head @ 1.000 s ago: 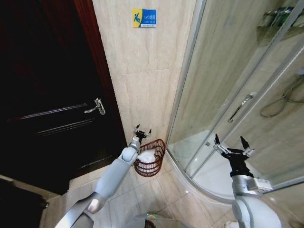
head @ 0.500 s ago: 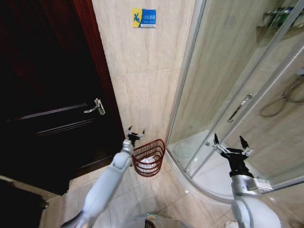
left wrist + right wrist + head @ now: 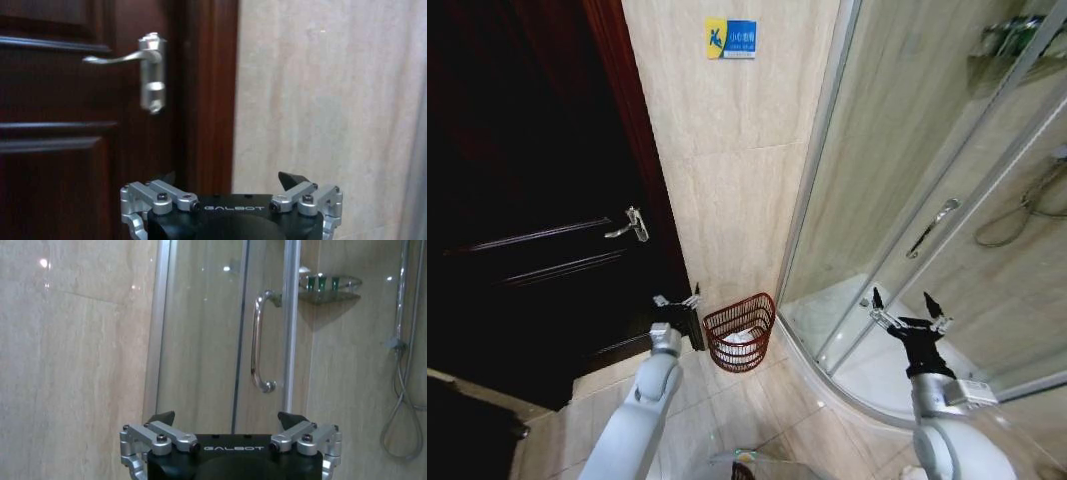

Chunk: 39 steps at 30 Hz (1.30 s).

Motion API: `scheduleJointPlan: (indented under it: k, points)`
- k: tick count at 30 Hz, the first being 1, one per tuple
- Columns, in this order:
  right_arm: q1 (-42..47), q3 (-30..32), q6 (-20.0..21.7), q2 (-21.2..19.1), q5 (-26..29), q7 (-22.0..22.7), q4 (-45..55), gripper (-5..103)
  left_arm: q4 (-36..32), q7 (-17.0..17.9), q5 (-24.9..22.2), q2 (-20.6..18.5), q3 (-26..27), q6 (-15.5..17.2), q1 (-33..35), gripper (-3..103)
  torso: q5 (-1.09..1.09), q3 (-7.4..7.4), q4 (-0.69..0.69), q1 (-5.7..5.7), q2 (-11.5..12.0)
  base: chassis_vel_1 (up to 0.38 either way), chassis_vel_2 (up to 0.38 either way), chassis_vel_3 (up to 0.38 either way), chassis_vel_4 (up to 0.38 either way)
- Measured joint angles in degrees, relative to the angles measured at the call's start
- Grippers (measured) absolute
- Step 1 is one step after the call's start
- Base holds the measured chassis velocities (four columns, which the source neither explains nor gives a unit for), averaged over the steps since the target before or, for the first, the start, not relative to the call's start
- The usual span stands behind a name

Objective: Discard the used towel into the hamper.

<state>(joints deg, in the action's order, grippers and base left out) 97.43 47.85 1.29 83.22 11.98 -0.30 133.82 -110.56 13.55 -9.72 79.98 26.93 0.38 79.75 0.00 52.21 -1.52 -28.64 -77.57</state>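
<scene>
Hamper (image 3: 740,332), a round red-brown wire basket, stood on the tiled floor (image 3: 727,410) against the foot of a beige stone wall (image 3: 727,170), with a white towel (image 3: 739,337) lying inside it.

Largest in the scene was a dark wooden door (image 3: 537,220), which stood beyond the left gripper and to its left. The curved glass shower enclosure (image 3: 947,160) stood ahead of the right gripper. The beige wall ran between the two, and high on it was a small blue and yellow sign (image 3: 731,38).

The left gripper (image 3: 677,300) hung just to the left of the basket, near its rim but apart from it, in front of the lower edge of the door frame. Its fingers were spread wide and held nothing. In the left wrist view the left gripper (image 3: 230,179) pointed at the seam where the door frame met the wall, and a silver lever handle (image 3: 143,70) sat on the door above it.

The right gripper (image 3: 903,306) hung well to the right of the basket, in front of the lower shower glass. Its fingers were also spread wide and empty. In the right wrist view the right gripper (image 3: 227,418) faced the shower door, where a chrome pull handle (image 3: 259,340) ran upright just above it. Higher and to the right, a small glass shelf (image 3: 329,287) carried little green bottles (image 3: 327,283).
</scene>
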Motion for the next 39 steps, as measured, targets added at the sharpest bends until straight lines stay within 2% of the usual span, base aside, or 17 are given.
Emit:
scheduleJointPlan:
  k: [2,5,7,9,10,11,12,13,15,20,25,39]
  points:
    - [0.1,0.0,0.0,-0.1,0.1,-0.1,-0.1,100,-0.6,-0.2,0.0,0.7,0.9,-0.5,1.4,100,0.00,0.00,0.00,0.00,0.0,0.000,0.000,0.000,0.000]
    - [0.7,0.1,-0.8,-0.5,0.4,-0.6,-0.8,100,-2.3,-1.3,0.0,2.3,4.1,-3.1,6.0,100,0.00,0.00,-0.01,-0.01,0.0,0.000,0.000,0.000,0.000]
    - [1.1,0.0,-1.2,-0.6,0.4,-0.7,-1.1,100,-2.7,-1.8,0.3,2.3,5.1,-4.3,7.5,100,-0.01,0.00,0.00,-0.01,0.0,0.000,0.000,0.000,0.000]
    - [1.9,-0.1,-2.6,-0.8,0.4,-1.1,-1.8,100,-4.0,-3.8,0.5,1.2,6.8,-6.1,10.2,100,-0.02,0.00,0.00,0.00,0.0,0.000,0.000,0.000,0.000]
    - [1.9,-0.1,-2.6,-0.8,0.4,-1.1,-1.8,100,-4.0,-3.8,0.5,1.2,6.8,-6.1,10.2,100,-0.02,0.00,0.00,0.00,0.0,0.000,0.000,0.000,0.000]
    - [2.3,-0.2,-3.3,-0.8,0.4,-1.2,-2.2,100,-5.0,-5.3,0.2,0.3,7.8,-6.5,11.3,100,-0.01,0.00,-0.01,0.00,0.0,0.000,0.000,0.000,0.000]
    - [2.8,-0.2,-4.3,-0.9,0.4,-1.4,-2.7,100,-6.4,-7.6,-1.0,-1.0,9.3,-6.7,12.7,100,0.00,0.00,-0.01,0.00,0.0,0.000,0.000,0.000,0.000]
    - [2.8,-0.2,-4.3,-0.9,0.4,-1.4,-2.7,100,-6.4,-7.6,-1.0,-1.0,9.3,-6.7,12.7,100,0.00,0.00,-0.01,0.00,0.0,0.000,0.000,0.000,0.000]
    - [3.6,-0.1,-5.1,-0.9,0.4,-1.5,-2.9,100,-7.8,-11.4,-5.0,-3.6,11.7,-6.6,13.3,100,0.00,0.00,0.00,0.00,0.0,0.000,0.000,0.000,0.000]
    - [4.6,0.5,-5.6,-1.5,1.3,-1.8,-2.7,100,-8.8,-14.8,-10.4,-5.9,13.6,-4.7,13.2,100,-0.01,0.01,0.00,-0.01,0.0,0.000,0.000,0.000,0.000]
    - [4.6,0.3,-5.8,-1.4,1.4,-2.0,-2.7,100,-9.4,-15.5,-11.4,-5.3,13.8,-3.6,12.7,100,-0.01,0.00,0.00,0.00,0.0,0.000,0.000,0.000,0.000]
    - [4.6,0.2,-6.6,-1.2,0.4,-1.9,-2.7,100,-8.9,-15.0,-8.0,-4.0,12.6,-4.7,12.6,100,0.00,0.01,0.00,-0.02,0.0,0.011,-0.013,-0.012,0.012]
